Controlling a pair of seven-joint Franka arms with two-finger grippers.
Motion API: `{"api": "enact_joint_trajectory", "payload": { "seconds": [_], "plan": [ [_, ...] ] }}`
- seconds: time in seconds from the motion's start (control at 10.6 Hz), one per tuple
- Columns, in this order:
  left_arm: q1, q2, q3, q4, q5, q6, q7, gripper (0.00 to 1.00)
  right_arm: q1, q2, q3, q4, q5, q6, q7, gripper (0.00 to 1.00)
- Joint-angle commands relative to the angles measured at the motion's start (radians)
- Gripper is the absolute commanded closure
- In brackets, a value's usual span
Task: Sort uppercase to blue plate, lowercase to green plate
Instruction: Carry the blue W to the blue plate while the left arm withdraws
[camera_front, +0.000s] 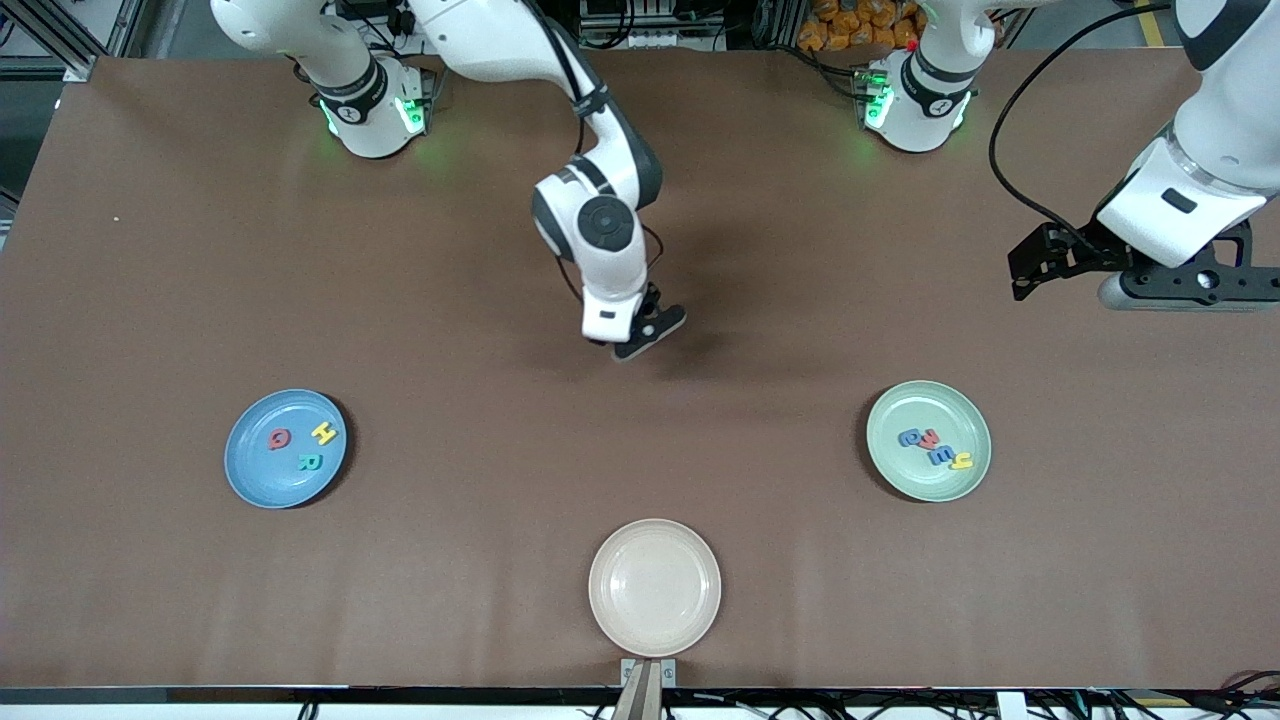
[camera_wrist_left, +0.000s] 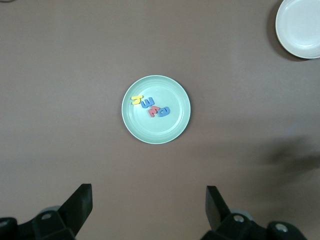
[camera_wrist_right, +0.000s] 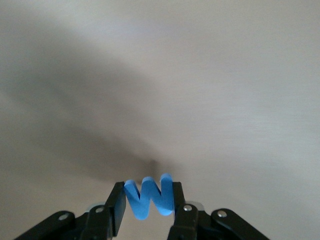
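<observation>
Inspection finds the right gripper (camera_front: 650, 335) low over the bare brown table (camera_front: 150, 250), just above centre frame in the front view. In the right wrist view we see its fingers (camera_wrist_right: 116, 210) closed on the blue M (camera_wrist_right: 148, 197), which sits edge-up between them at the bottom of that frame.

We note the blue plate (camera_front: 250, 480) at lower left of the front view, carrying the red Q (camera_front: 279, 438), yellow H (camera_front: 324, 433) and teal R (camera_front: 311, 462). The green plate (camera_front: 895, 470) at lower right carries four lowercase letters (camera_front: 935, 448) bunched together. A cream plate (camera_front: 655, 587) sits at bottom centre.

The left gripper (camera_front: 1030, 268) waits at the upper right of the frame, held high with its fingers (camera_wrist_left: 80, 205) spread wide and holding nothing; its wrist view looks down on the green plate.
</observation>
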Motion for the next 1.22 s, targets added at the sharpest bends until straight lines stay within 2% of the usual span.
{"api": "enact_joint_trajectory", "payload": {
  "seconds": [0.0, 0.19, 0.47, 0.66, 0.94, 1.13],
  "plan": [
    [0.014, -0.026, 0.001, -0.017, -0.026, -0.010, 0.027, 0.00, -0.149, -0.113, 0.010, -0.026, 0.009, -0.079, -0.077, 1.00],
    [0.014, -0.026, 0.001, -0.012, -0.023, -0.009, 0.028, 0.00, -0.321, -0.155, 0.012, -0.026, 0.009, -0.136, -0.117, 1.00],
    [0.014, -0.021, -0.001, 0.016, -0.025, -0.010, 0.021, 0.00, -0.501, -0.155, 0.009, -0.026, -0.009, -0.196, -0.204, 1.00],
    [0.016, -0.017, -0.001, 0.022, -0.022, -0.010, 0.021, 0.00, -0.599, -0.141, -0.023, -0.028, -0.081, -0.219, -0.316, 1.00],
    [0.014, -0.017, -0.001, 0.023, -0.025, -0.035, 0.019, 0.00, -0.772, -0.102, -0.031, -0.025, -0.084, -0.208, -0.570, 1.00],
    [0.014, -0.018, -0.001, 0.022, -0.025, -0.061, 0.011, 0.00, -0.822, -0.083, -0.031, -0.023, -0.084, -0.194, -0.631, 1.00]
  ]
}}
